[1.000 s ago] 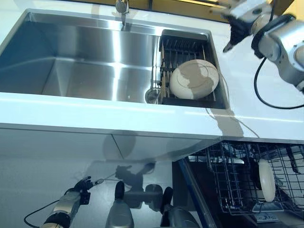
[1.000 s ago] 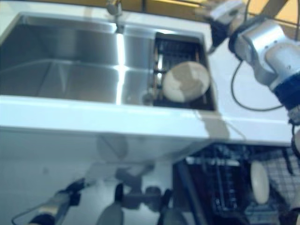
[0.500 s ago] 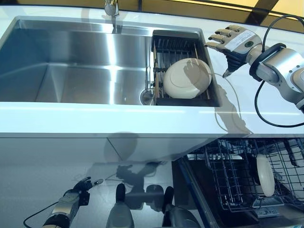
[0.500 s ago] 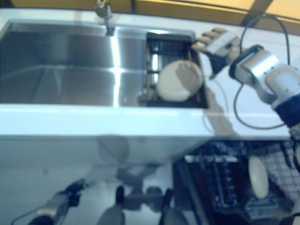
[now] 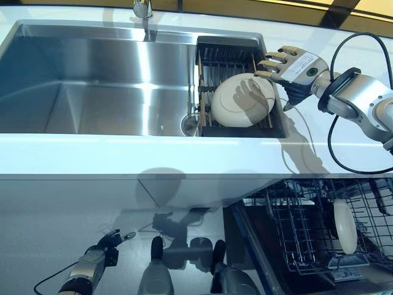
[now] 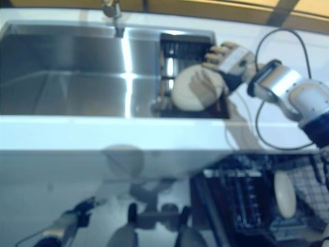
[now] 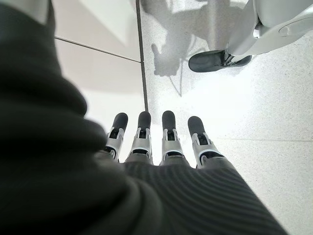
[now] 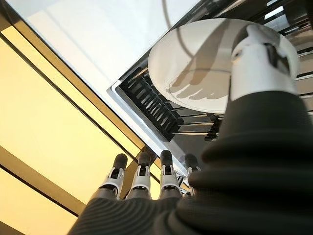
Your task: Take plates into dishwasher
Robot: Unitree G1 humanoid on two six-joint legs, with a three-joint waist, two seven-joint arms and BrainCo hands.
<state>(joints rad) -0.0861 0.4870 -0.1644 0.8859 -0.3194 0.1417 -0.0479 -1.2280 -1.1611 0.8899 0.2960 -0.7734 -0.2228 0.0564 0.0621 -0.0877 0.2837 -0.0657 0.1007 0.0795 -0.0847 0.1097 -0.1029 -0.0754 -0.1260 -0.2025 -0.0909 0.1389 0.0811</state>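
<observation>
A cream plate (image 5: 241, 101) leans in the black dish rack (image 5: 228, 58) at the right end of the steel sink (image 5: 98, 80). My right hand (image 5: 293, 66) hovers open just right of the plate's upper rim, fingers straight and spread, holding nothing. In the right wrist view the plate (image 8: 195, 68) shows past the thumb (image 8: 261, 63), apart from it. A second white plate (image 5: 345, 225) stands upright in the open dishwasher's wire basket (image 5: 307, 236) at the lower right. My left hand (image 5: 101, 256) hangs low by the floor, open and empty.
A tap (image 5: 143, 9) stands at the back of the sink. The white counter (image 5: 184, 153) runs along the front, over white cabinet fronts. A yellow wall strip (image 8: 44, 142) lies behind the counter.
My right hand has come down and to the left, from over the counter's back right to the plate's upper right rim. The camera has shifted a little.
</observation>
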